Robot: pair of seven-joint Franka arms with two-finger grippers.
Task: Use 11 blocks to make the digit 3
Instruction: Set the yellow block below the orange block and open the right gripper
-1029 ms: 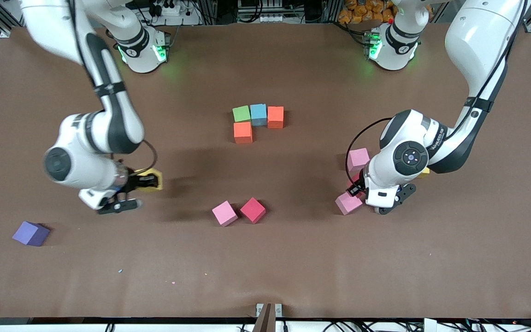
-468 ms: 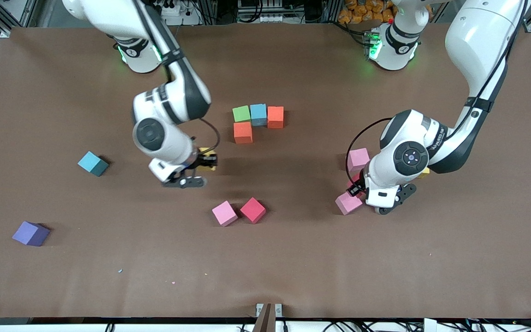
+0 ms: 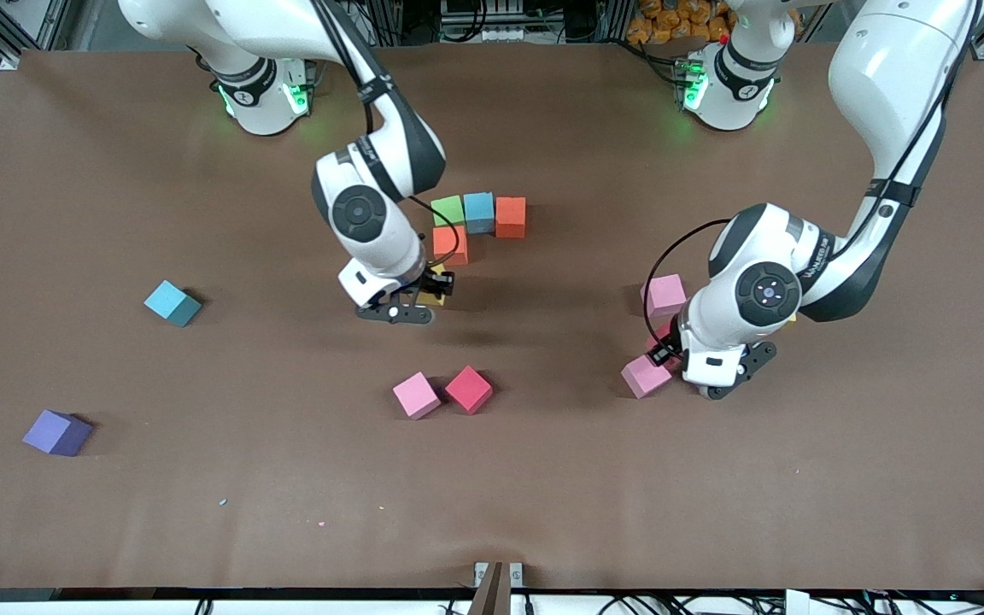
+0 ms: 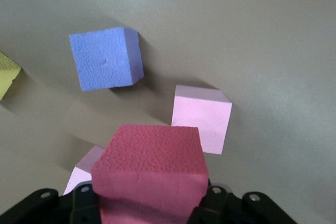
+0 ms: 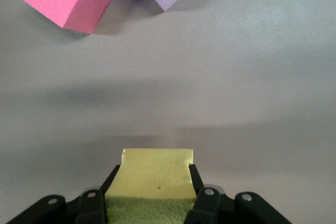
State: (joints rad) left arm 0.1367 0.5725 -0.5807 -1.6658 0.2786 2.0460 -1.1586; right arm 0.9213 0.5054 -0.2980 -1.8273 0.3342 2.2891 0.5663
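- We see the right gripper point(image 3: 434, 289) clamped on a yellow cube point(image 5: 154, 174), held in the air over bare table just at 6 o'clock of the lower orange cube point(image 3: 450, 246).
- The started figure sits mid-table: a green cube point(image 3: 448, 210), a blue cube point(image 3: 479, 211) and an orange cube point(image 3: 511, 216) in a touching row, with the lower orange cube touching the green one at its 6 o'clock.
- The left gripper point(image 3: 670, 348) grips a red cube point(image 4: 151, 169) — in its wrist view the cube fills the space between the fingers, above a cluster of cubes toward the left arm's end of the table.
- In that cluster we make out a pale pink cube point(image 3: 664, 295) and another pink cube point(image 3: 645, 376).
- A pink cube point(image 3: 416, 395) and a red cube point(image 3: 468, 389) lie side by side at 6 o'clock of the figure, nearer the front camera.
- Toward the right arm's end lie a teal cube point(image 3: 172, 302) and a purple cube point(image 3: 57, 432) — well apart.
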